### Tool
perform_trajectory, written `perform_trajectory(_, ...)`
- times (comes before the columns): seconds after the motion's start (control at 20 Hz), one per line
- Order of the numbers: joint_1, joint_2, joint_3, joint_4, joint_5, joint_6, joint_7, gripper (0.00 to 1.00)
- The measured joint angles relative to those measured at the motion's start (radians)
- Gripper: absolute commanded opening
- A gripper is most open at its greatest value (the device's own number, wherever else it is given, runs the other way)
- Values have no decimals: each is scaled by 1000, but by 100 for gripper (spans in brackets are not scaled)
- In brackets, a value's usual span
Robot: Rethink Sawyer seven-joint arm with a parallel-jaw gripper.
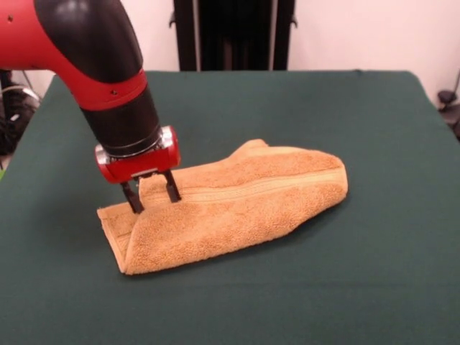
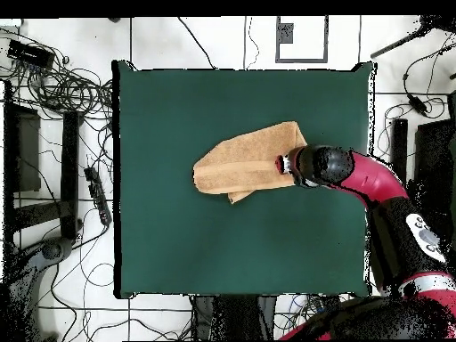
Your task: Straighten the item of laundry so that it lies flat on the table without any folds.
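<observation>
The tan-orange towel [image 1: 237, 205] lies folded over itself in a long bundle near the middle of the dark green table [image 1: 302, 108], with one woven band running along its length. My gripper [image 1: 152, 194] stands at the towel's left end, its two fingers spread apart and their tips down on the cloth. A small ridge of towel sits between the fingers. In the overhead view the towel [image 2: 242, 160] is folded and the gripper [image 2: 283, 164] is at its right end on the table [image 2: 178, 240]. No care tag shows.
A black stand [image 1: 230, 32] rises behind the table's far edge. Cables [image 2: 58, 85] and black equipment [image 2: 22, 147] lie on the floor to the left of the table in the overhead view. My arm [image 2: 374, 183] reaches in from the lower right.
</observation>
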Motion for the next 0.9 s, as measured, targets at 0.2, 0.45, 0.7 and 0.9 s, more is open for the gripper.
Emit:
perform_trajectory(0.2, 0, 2, 0, -3, 0, 0, 0, 100)
perform_trajectory(0.45, 1, 3, 0, -10, -1, 1, 0, 100)
perform_trajectory(0.7, 5, 8, 0, -26, -7, 0, 0, 100)
perform_trajectory(0.9, 8, 16, 0, -46, -10, 1, 0, 100)
